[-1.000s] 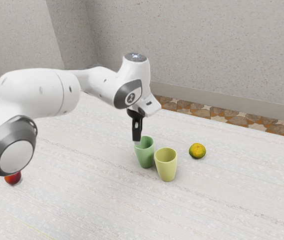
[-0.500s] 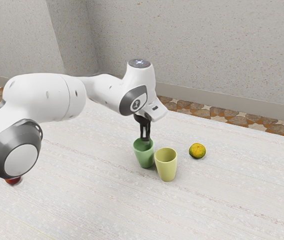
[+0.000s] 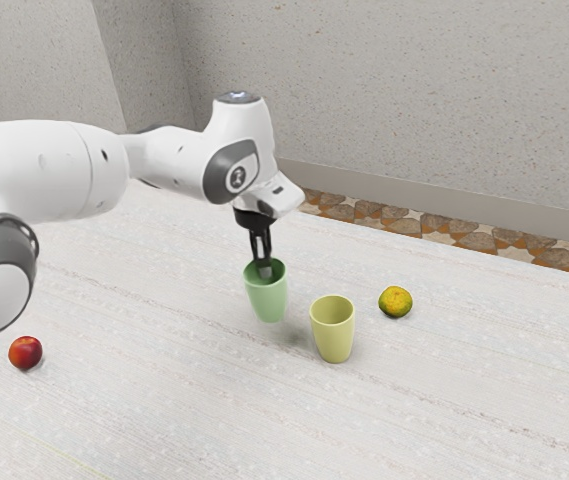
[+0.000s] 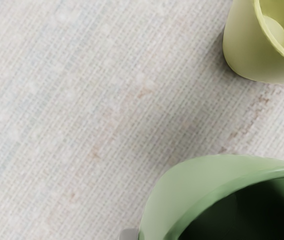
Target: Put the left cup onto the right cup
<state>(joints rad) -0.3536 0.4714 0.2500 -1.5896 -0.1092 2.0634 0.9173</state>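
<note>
The green cup (image 3: 266, 291) hangs above the table, slightly tilted, with my gripper (image 3: 260, 266) shut on its rim. Its shadow lies on the table below it. The yellow-green cup (image 3: 332, 328) stands upright on the table to the exterior view's right of the green cup, apart from it. In the wrist view the green cup (image 4: 216, 200) looms close under my hand, and the yellow-green cup (image 4: 261, 42) stands farther off on the tabletop.
An orange (image 3: 395, 301) lies on the table beyond the yellow-green cup, toward the exterior view's right. A red apple (image 3: 25, 352) rests near the exterior view's left edge. A strip of brown patterned stone floor lies between the pale table (image 3: 164, 400) and a wall at the back.
My gripper closed on the green cup's rim and lifted it off the table, carrying it toward the exterior view's left, away from the yellow-green cup. The arm swung left, uncovering the apple.
</note>
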